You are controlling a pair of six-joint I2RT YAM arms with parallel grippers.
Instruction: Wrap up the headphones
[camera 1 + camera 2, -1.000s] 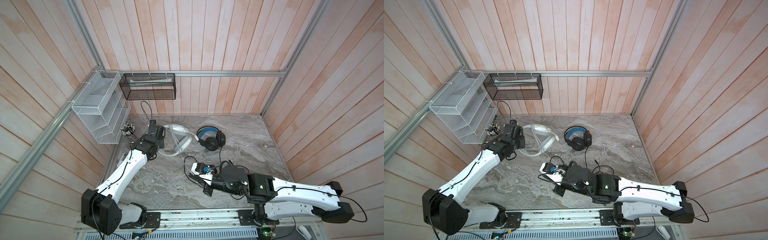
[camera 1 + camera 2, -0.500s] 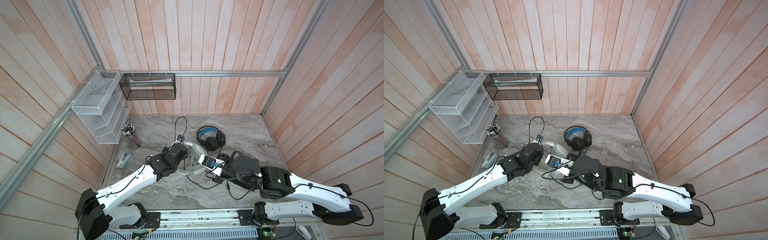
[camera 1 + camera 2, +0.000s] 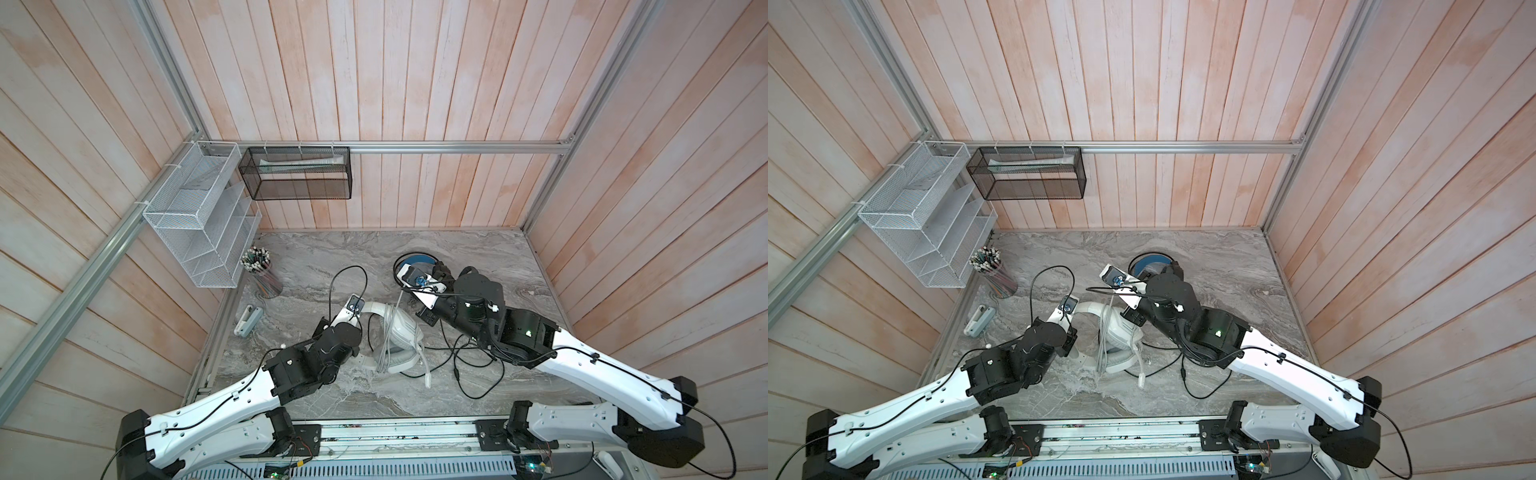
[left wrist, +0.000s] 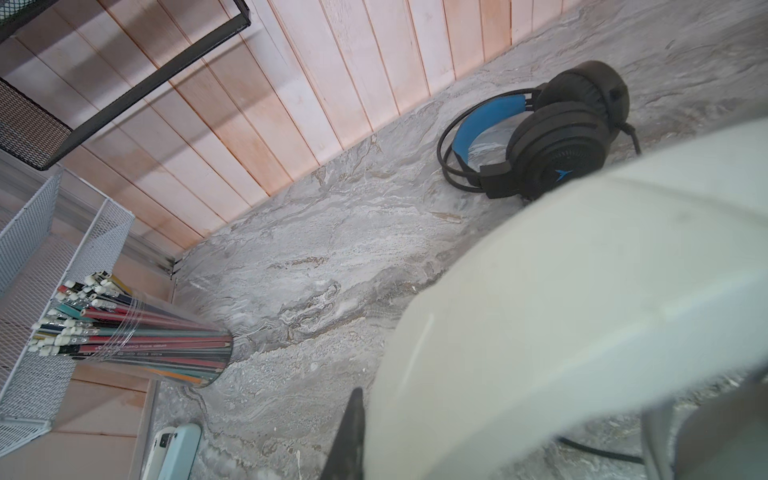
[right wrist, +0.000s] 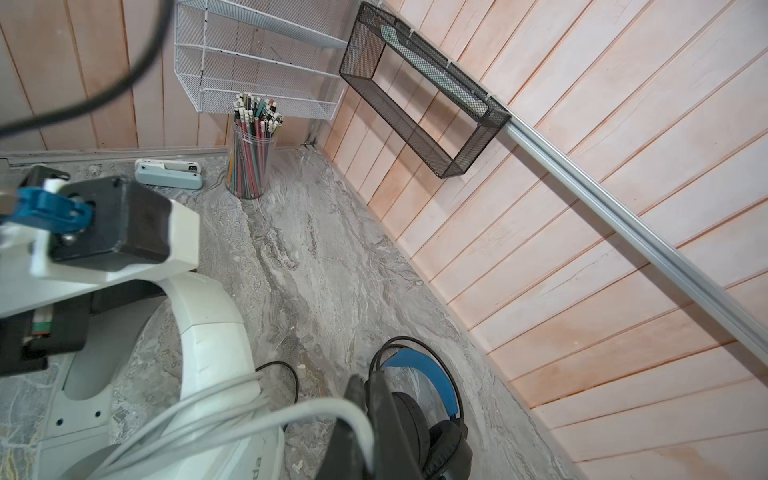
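In the middle of the desk (image 3: 316, 253) the white headphones (image 3: 401, 334) carry several turns of grey-white cable (image 5: 232, 411), left gripper (image 4: 362, 432) pinching the headband (image 4: 582, 270), right gripper (image 5: 362, 419) pinching the cable; the black headphones (image 3: 415, 261) near the back edge are not yet wrapped.

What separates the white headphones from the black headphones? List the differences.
The white headphones have their grey-white cable looped around them; the black headphones leave theirs trailing loose on the table. The white headphones lie mid-table; the black headphones sit nearer the back wall. Both are wired over-ear sets.
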